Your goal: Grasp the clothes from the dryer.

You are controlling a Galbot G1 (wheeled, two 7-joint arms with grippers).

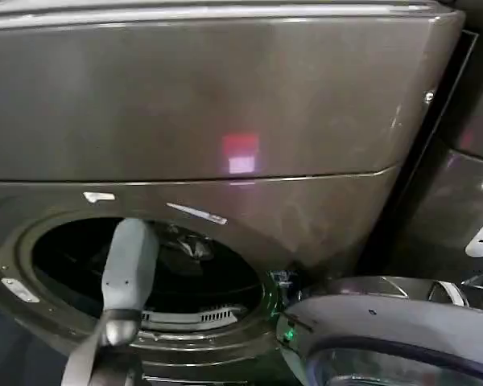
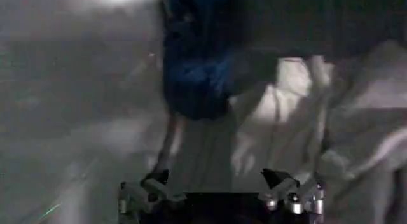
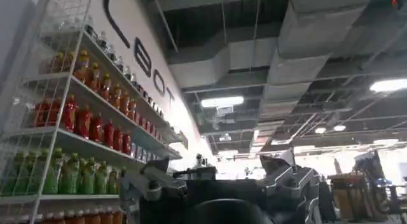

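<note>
Inside the drum (image 2: 70,85), the left pincer (image 2: 219,192) hangs with its two fingers (image 2: 152,187) spread wide apart, nothing between them. Just beyond the fingertips lies the crumpled whitish-grey garment (image 2: 299,123), its folds catching the light. The dark blue garment (image 2: 194,60) sits farther in, bunched against the pale one and partly over it. The drum's dim metal wall curves away beside both.

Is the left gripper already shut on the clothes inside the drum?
No: the left gripper is open, fingers spread short of the blue garment and whitish garment.
</note>
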